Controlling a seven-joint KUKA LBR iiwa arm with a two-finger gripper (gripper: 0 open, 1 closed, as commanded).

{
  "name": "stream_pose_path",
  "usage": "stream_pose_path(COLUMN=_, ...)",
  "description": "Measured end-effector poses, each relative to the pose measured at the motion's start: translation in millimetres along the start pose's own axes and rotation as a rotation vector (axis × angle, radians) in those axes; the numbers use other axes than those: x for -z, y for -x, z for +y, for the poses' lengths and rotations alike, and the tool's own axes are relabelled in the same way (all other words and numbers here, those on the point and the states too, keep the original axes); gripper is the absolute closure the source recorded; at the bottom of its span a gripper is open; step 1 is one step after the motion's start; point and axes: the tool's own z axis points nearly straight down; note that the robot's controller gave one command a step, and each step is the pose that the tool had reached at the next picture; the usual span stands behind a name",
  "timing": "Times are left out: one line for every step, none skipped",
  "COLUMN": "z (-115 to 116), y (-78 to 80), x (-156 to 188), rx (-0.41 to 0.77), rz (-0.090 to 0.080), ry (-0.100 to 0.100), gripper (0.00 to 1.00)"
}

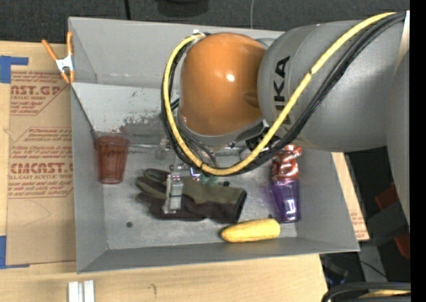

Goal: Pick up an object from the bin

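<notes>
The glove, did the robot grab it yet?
Not yet lifted. Done: the gripper is down on the dark glove in the bin's middle. In hand: nothing is raised; the glove lies on the bin floor. Left: lifting it out. The red cup, yellow corn cob and purple bottle sit apart.

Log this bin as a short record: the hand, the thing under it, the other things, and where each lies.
bin: grey metal, few loose things on its floor
hand: low over the bin's middle, at the glove's left part
under hand: dark glove, lying flat, centre
left: reddish see-through cup, near the left wall
front: yellow corn-cob-shaped thing, by the near wall, just below the glove's right end
right: purple bottle, a red-and-white thing at its top
held: cannot tell
</notes>
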Motion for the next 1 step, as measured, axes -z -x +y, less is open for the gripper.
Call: stream_pose_path(z=-1.1, y=1.7, x=4.6, rx=-0.002, rz=-0.008, ry=0.002, gripper=0.00)
